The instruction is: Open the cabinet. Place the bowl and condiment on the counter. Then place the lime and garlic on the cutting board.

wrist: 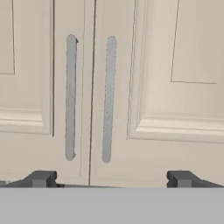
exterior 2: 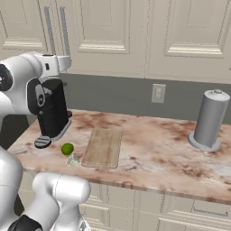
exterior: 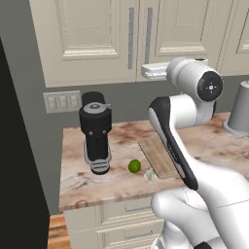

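stage: start, nothing done | cabinet (wrist: 92,100) doors shut | claw (wrist: 109,178) wide open, empty, facing bar handles | lime (exterior: 134,166), garlic (exterior: 150,176) on worktop (exterior: 97,182) beside cutting board (exterior: 158,156) | bowl, condiment unseen

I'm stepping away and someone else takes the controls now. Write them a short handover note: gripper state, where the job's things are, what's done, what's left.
Gripper: open, empty, raised in front of the cabinet, facing its two bar handles.
Cabinet: both doors shut, so the bowl and the jar cannot be seen.
Lime: on the counter, just left of the cutting board, not on it.
Garlic: on the counter at the board's near left corner, beside the lime.
Done: nothing yet.
Left: open the cabinet, set the bowl and jar on the counter, then put the lime and garlic on the board.
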Controlling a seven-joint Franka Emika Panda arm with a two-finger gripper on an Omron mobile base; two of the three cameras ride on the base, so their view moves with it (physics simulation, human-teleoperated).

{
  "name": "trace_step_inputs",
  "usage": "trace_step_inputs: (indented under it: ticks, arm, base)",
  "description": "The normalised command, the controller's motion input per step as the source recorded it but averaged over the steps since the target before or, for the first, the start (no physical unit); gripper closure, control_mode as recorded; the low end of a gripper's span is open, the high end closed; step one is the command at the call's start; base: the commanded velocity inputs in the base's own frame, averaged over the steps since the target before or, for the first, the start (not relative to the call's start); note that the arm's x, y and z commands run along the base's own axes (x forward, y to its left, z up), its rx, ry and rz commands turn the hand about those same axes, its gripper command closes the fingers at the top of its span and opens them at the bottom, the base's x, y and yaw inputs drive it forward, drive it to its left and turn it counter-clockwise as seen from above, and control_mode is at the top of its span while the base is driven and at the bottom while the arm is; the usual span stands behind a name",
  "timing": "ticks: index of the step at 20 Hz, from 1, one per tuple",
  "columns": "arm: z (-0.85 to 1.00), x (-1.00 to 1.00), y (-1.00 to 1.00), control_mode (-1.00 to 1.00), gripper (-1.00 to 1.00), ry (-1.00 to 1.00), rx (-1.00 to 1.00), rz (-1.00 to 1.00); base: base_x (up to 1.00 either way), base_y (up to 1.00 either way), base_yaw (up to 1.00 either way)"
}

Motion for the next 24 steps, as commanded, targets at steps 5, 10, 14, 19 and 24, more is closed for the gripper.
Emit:
trace_step_inputs:
  ticks: [5, 10, 14, 19, 24]
  arm:
    - [0.00, 0.13, 0.00, -1.00, -1.00, 0.00, 0.00, 0.00]
    - [0.00, 0.06, 0.00, -1.00, -1.00, 0.00, 0.00, 0.00]
    - [0.01, 0.12, 0.01, -1.00, -1.00, 0.00, 0.00, 0.00]
    - [0.07, 0.21, 0.06, -1.00, -1.00, 0.00, 0.00, 0.00]
    - [0.09, 0.17, 0.01, -1.00, -1.00, 0.00, 0.00, 0.00]
  base:
    - [0.00, 0.00, 0.00]
    - [0.00, 0.00, 0.00]
    - [0.00, 0.00, 0.00]
    - [0.00, 0.00, 0.00]
    - [0.00, 0.00, 0.00]
